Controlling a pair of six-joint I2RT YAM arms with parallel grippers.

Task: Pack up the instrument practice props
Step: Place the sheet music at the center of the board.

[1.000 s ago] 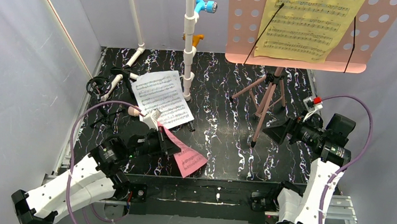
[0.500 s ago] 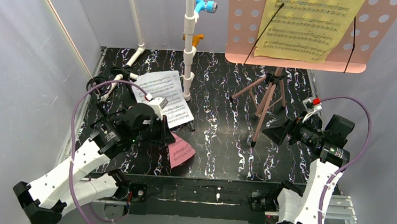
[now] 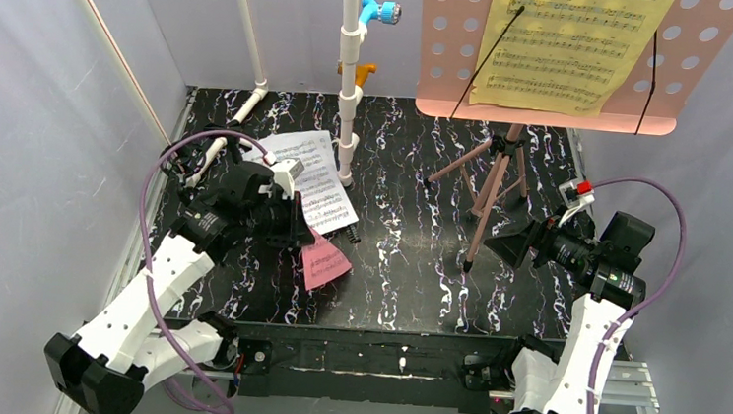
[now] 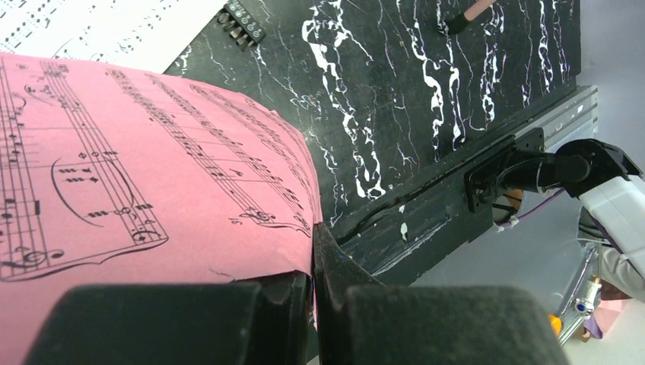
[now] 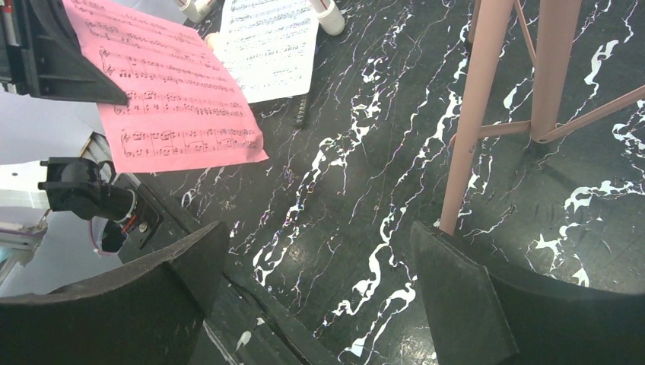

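My left gripper (image 3: pixel 293 231) is shut on a corner of the pink sheet-music page (image 3: pixel 322 261), which hangs over the black table just in front of the white page (image 3: pixel 301 177). The left wrist view shows the pink page (image 4: pixel 137 167) pinched between the closed fingers of that gripper (image 4: pixel 313 281). The pink music stand (image 3: pixel 491 187) stands at the right, and its hole-punched desk (image 3: pixel 454 46) carries a yellow page (image 3: pixel 568 40). Beside the stand's near leg (image 5: pixel 468 114), my right gripper (image 3: pixel 500 245) is open with nothing in it (image 5: pixel 319 258).
A white pipe frame (image 3: pixel 350 77) with blue and orange fittings rises at the back centre. A small black comb-like clip (image 3: pixel 346 233) lies by the white page's corner. Grey walls close in on both sides, and cables lie at the far left (image 3: pixel 181 158).
My left arm has swung back and to the left, carrying the pink page away from the front edge toward the white page. The right arm has not moved.
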